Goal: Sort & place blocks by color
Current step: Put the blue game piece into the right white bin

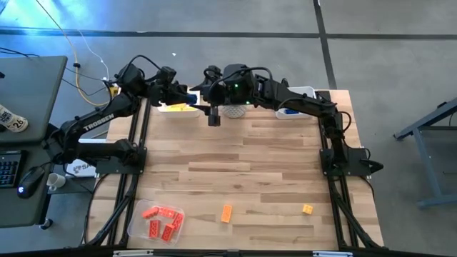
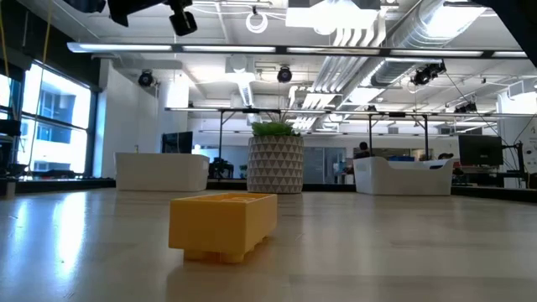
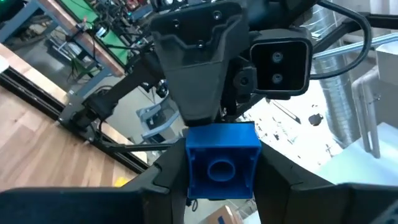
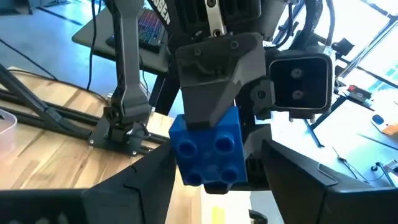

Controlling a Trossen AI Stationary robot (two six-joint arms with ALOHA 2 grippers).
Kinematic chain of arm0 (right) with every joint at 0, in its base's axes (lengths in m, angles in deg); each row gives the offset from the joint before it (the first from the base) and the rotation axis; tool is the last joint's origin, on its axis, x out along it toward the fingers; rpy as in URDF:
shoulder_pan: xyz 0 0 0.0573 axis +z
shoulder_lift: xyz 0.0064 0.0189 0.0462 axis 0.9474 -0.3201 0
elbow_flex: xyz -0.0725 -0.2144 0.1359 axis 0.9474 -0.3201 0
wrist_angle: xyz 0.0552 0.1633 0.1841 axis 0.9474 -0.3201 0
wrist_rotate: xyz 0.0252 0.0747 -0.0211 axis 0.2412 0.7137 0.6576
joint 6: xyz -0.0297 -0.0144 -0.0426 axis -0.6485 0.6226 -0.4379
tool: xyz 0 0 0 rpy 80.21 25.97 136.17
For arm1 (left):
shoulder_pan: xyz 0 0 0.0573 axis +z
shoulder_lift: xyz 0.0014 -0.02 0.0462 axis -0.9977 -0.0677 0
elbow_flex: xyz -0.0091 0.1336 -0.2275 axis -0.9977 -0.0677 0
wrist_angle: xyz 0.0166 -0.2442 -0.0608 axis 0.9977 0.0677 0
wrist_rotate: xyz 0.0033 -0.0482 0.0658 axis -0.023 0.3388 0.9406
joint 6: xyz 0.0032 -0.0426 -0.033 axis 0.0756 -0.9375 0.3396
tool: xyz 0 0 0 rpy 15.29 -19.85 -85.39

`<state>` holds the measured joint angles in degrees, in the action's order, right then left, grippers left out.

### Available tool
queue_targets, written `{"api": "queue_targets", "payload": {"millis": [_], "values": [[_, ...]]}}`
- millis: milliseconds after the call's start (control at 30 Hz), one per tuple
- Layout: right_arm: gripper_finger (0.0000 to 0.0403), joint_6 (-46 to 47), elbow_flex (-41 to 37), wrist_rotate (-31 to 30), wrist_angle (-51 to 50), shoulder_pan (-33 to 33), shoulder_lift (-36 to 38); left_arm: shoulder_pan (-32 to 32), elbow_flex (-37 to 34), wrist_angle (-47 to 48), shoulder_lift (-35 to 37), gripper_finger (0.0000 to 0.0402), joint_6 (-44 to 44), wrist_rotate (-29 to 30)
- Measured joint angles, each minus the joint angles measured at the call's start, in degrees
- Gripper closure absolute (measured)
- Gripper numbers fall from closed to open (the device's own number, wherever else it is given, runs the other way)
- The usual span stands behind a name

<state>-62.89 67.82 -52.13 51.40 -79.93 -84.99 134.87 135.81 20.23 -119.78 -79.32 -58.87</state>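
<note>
Blue block [image 3: 222,163], one in number, sits clamped between the narrow-set fingers of the left gripper [image 3: 222,183], above the table's 12 o'clock edge. The hollow underside faces the left wrist camera; four studs face the right wrist camera. The right gripper [image 4: 214,183] meets it nose to nose, fingers set wide on either side of the same block with a gap showing on one side.

High view count:
- Loose blocks on the table [image 1: 271,157]: two, one orange block [image 1: 226,213] at 6 o'clock and one yellow-orange block [image 1: 307,209] at 5 o'clock.
- Red-orange blocks [image 1: 161,220]: about five, in a clear tray [image 1: 137,227] at 7 o'clock.
- White trays: two, a left white tray [image 1: 178,108] at 11 o'clock showing yellow contents and a right white tray [image 1: 294,111] at 1 o'clock; contents cannot be counted.
- Potted plant [image 2: 275,161]: one, at 12 o'clock between the white trays.
</note>
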Motion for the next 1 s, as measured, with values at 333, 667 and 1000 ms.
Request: {"api": "queue_targets", "payload": {"millis": [333,667,1000], "values": [[0.0203,0.1,0.0,-0.4,1.3,0.0,0.0,0.0,0.0,-0.1,-1.2,0.0289,0.0,0.3],[0.0275,-0.8,0.1,-0.4,0.8,0.1,0.0,0.1,0.0,-2.5,-1.5,0.0288,-1.6,0.8],[0.0279,-0.8,0.2,-2.8,0.2,0.1,-0.4,0.1,0.0,-2.3,-1.7,0.0262,1.6,1.7]]}}
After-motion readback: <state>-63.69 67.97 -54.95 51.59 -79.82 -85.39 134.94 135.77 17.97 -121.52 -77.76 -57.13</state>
